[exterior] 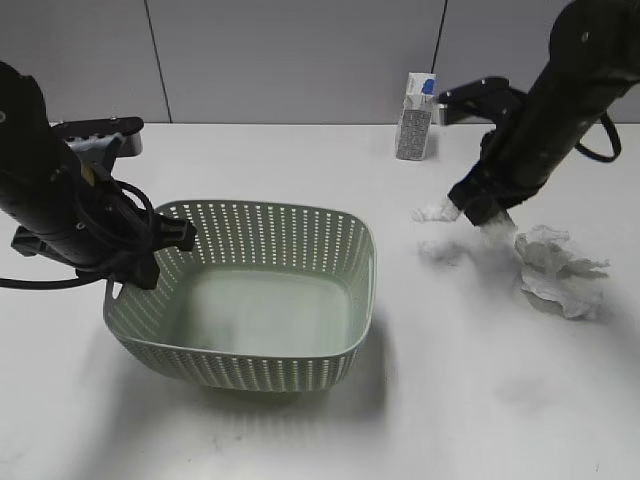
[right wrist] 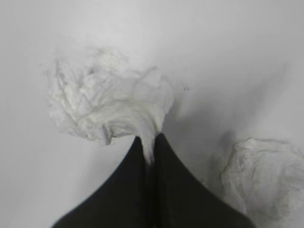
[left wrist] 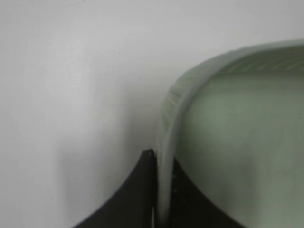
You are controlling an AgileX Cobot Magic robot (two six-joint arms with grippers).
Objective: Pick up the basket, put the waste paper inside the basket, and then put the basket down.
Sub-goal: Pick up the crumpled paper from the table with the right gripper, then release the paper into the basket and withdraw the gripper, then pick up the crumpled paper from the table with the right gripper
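A pale green perforated basket (exterior: 262, 368) is on the left of the exterior view, its left side raised. My left gripper (exterior: 133, 272) is shut on the basket's left rim; the left wrist view shows the rim (left wrist: 167, 118) pinched between the two jaws (left wrist: 161, 164). My right gripper (exterior: 468, 213) is shut on a small crumpled piece of waste paper (exterior: 437, 211) and holds it a little above the table, to the right of the basket. The right wrist view shows this paper (right wrist: 107, 104) caught between the fingertips (right wrist: 148, 142). A second, larger crumpled paper (exterior: 556, 270) lies on the table at the right (right wrist: 263, 178).
A small white and blue carton (exterior: 415, 116) stands at the back of the white table (exterior: 470, 400), near the grey wall. The right arm reaches down from the upper right, above the larger paper.
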